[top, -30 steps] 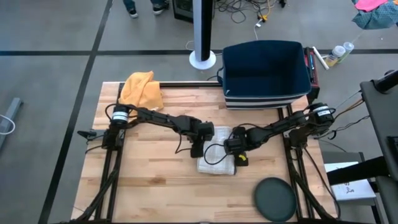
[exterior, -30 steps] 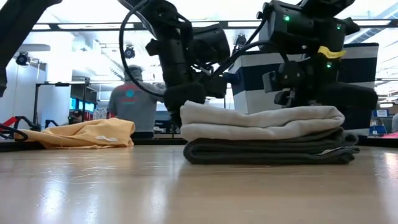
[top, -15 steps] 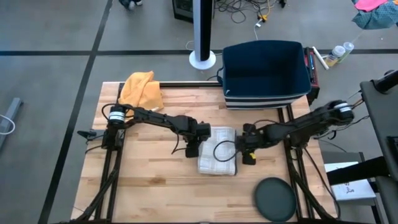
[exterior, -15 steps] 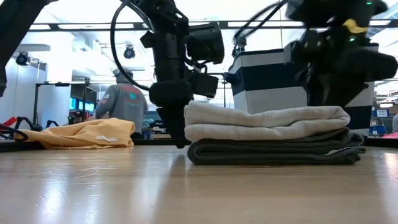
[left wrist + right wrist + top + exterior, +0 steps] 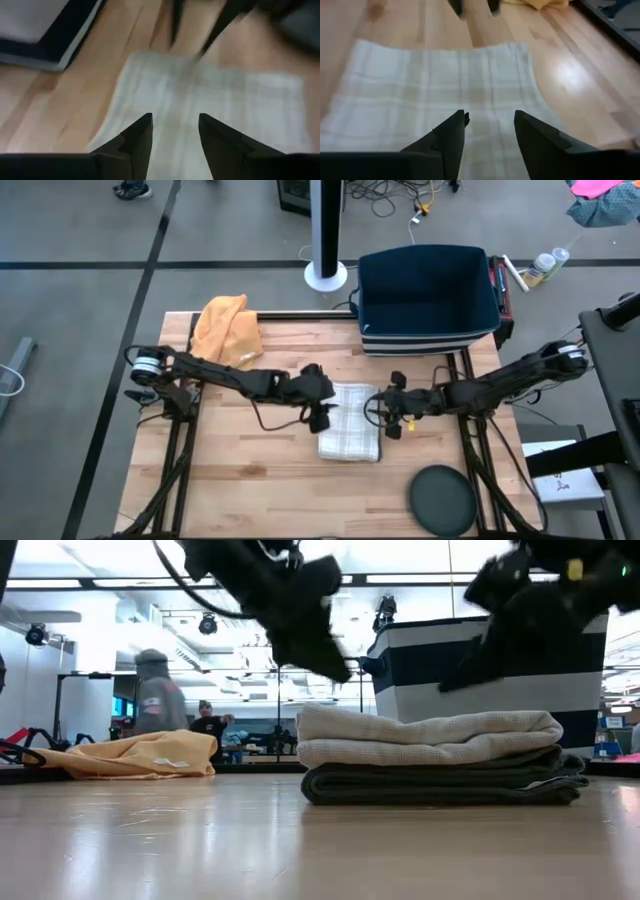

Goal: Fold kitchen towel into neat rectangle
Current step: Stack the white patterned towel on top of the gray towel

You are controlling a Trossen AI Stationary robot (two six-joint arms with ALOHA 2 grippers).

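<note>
The kitchen towel (image 5: 350, 432), light with a faint grey check, lies folded into a rectangle flat on the wooden table. In the low view it is a stack (image 5: 435, 755) of pale layers over dark grey ones. My left gripper (image 5: 322, 418) is at the towel's left edge. Its fingers are open, and the left wrist view (image 5: 175, 132) shows the towel (image 5: 210, 105) beyond them. My right gripper (image 5: 391, 423) is just off the towel's right edge. It is also open, and the right wrist view (image 5: 490, 127) shows the towel (image 5: 445, 85) ahead. In the low view both grippers are above the stack.
An orange cloth (image 5: 228, 325) lies crumpled at the table's far left. A dark blue bin (image 5: 428, 298) stands at the far right edge. A dark round disc (image 5: 442, 500) lies at the near right. People stand in the room behind the table (image 5: 155, 700).
Both grippers have risen from the towel's level to above the stack. My right gripper has stayed near the towel's right edge. The folded towel has stayed in place.
</note>
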